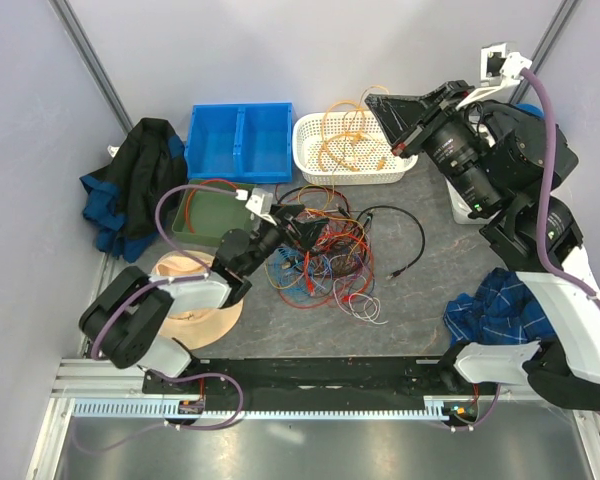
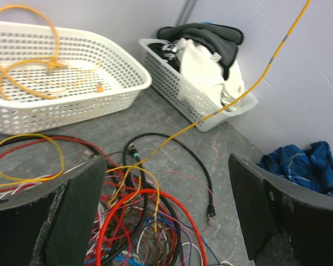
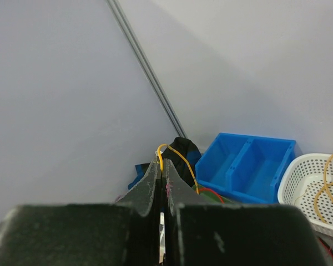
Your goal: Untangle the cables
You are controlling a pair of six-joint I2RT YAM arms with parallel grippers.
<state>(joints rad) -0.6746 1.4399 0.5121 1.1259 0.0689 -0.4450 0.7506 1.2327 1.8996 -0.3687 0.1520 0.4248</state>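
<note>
The tangle of cables (image 1: 320, 255), red, black, blue, white and yellow wires, lies mid-table. My left gripper (image 1: 302, 228) is open just over its left edge. In the left wrist view the tangle (image 2: 139, 221) lies between and below the spread jaws of the left gripper (image 2: 166, 166). A yellow cable (image 2: 250, 88) rises taut from the tangle toward the upper right. My right gripper (image 1: 375, 100) is raised over the white basket and shut on that yellow cable (image 3: 180, 160), which loops out of the tips of the right gripper (image 3: 161, 163). A black cable (image 1: 415, 235) trails right of the tangle.
The white basket (image 1: 302, 150) at the back holds coiled yellow cables. A blue bin (image 1: 240, 140) and green tray (image 1: 205, 215) are left of it. A dark cloth (image 1: 135, 180) lies far left and a blue plaid cloth (image 1: 495, 310) near right. A second basket with clothes (image 2: 177, 83) stands by the wall.
</note>
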